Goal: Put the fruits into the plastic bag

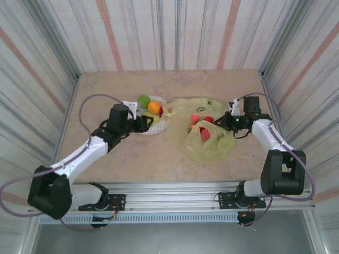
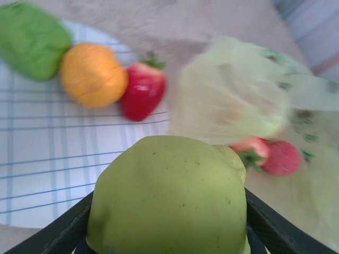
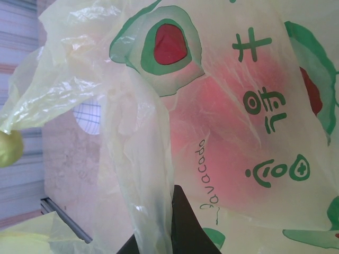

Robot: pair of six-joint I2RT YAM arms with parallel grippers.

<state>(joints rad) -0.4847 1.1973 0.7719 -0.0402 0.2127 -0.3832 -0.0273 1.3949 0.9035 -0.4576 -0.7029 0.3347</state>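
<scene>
My left gripper (image 1: 146,123) is shut on a speckled yellow-green pear (image 2: 167,196), its dark fingers (image 2: 273,227) on either side, above the plate. On the white plaid plate (image 1: 132,104) lie a darker green fruit (image 2: 32,39), an orange (image 2: 92,74) and a strawberry (image 2: 143,90). The translucent yellow-green plastic bag (image 1: 212,145) lies to the right with red fruits (image 1: 204,133) showing through it. My right gripper (image 1: 225,121) is shut on the bag's right edge, the film (image 3: 153,211) pinched between its fingers. Two more strawberries (image 2: 275,157) lie inside the bag.
The table is beige marble (image 1: 132,159), walled by striped panels on three sides. An aluminium rail (image 1: 175,193) with the arm bases runs along the near edge. Bare tabletop lies behind the plate and bag.
</scene>
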